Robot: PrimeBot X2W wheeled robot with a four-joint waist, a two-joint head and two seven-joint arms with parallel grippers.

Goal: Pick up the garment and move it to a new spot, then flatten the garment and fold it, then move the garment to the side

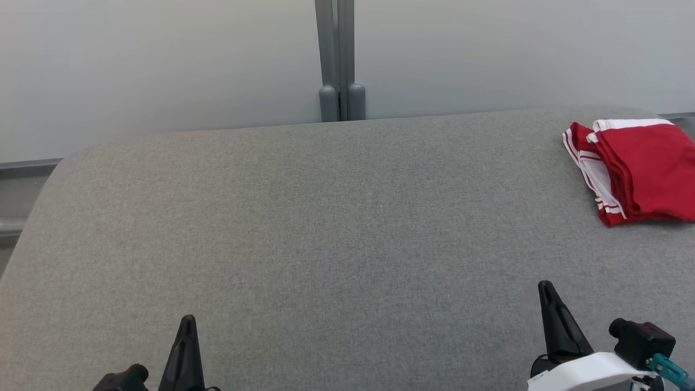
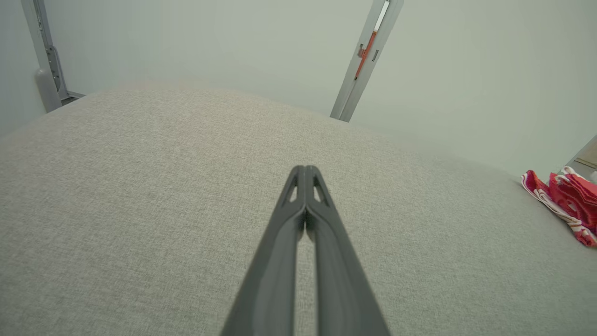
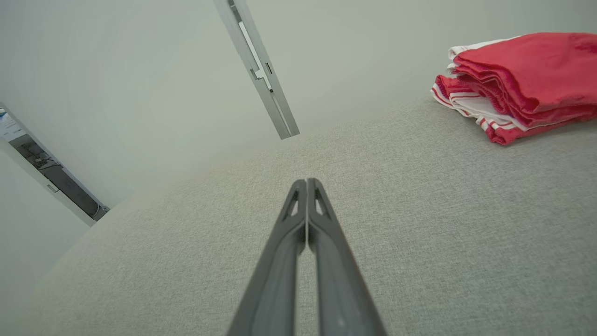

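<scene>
Folded garment (image 1: 640,171) on grey pad (image 1: 326,217)
The broad woven pad, round-cornered, meets a pale wall (image 1: 136,70) and grey post (image 1: 341,60); the red, white-striped garment lies far right; left gripper (image 1: 188,321) and right gripper (image 1: 544,288) are pinched closed, empty.

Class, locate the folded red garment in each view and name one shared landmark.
Head view: garment at the right edge, upper half.
Left wrist view: garment at the right edge, mid-height.
Right wrist view: garment in the upper right.
Shared landmark: the grey fabric surface under it.
</scene>
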